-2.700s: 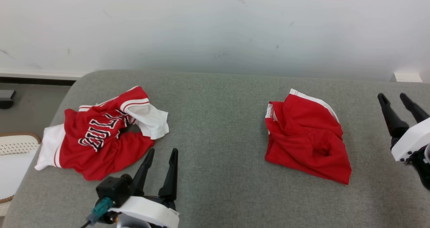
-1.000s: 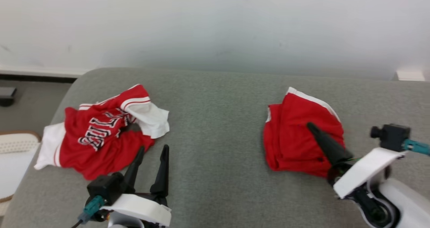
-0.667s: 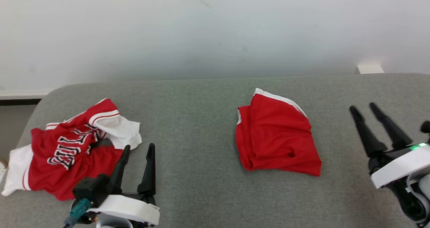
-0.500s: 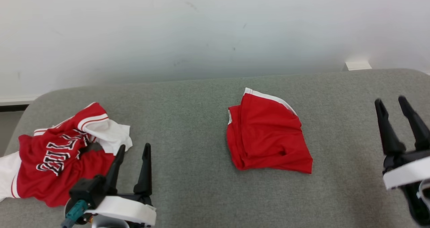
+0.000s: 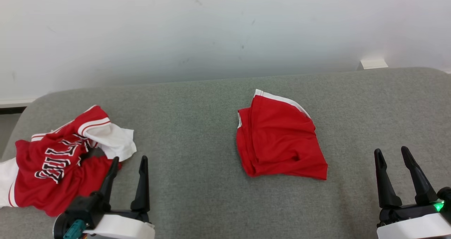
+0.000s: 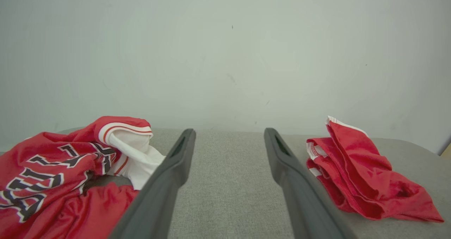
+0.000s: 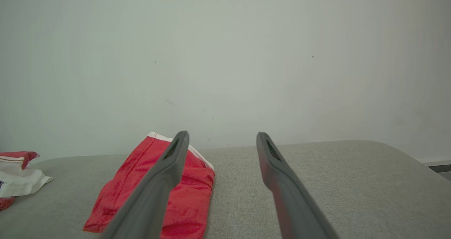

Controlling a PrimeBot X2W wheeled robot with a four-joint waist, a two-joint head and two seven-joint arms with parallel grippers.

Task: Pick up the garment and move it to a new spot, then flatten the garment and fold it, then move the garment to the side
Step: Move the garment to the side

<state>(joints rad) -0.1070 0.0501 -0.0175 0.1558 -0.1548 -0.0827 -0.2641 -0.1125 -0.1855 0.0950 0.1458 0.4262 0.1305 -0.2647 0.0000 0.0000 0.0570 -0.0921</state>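
While neither holds anything, the left end effector and the right end effector stand with their dark fingers moderately wide apart, pointing toward the pale wall above the grey fabric-covered padded desk. The loosely folded red fabric garment with white edging lies between the two, ahead of them. It is nearer the right end effector's left finger in the right wrist view and well off to the right of the left end effector's fingers. A crumpled red-and-white jersey with black lettering lies just beside the left end effector, on its left, its white sleeve close to the left fingertip. Bare grey fabric lies straight ahead of both pairs of fingers.
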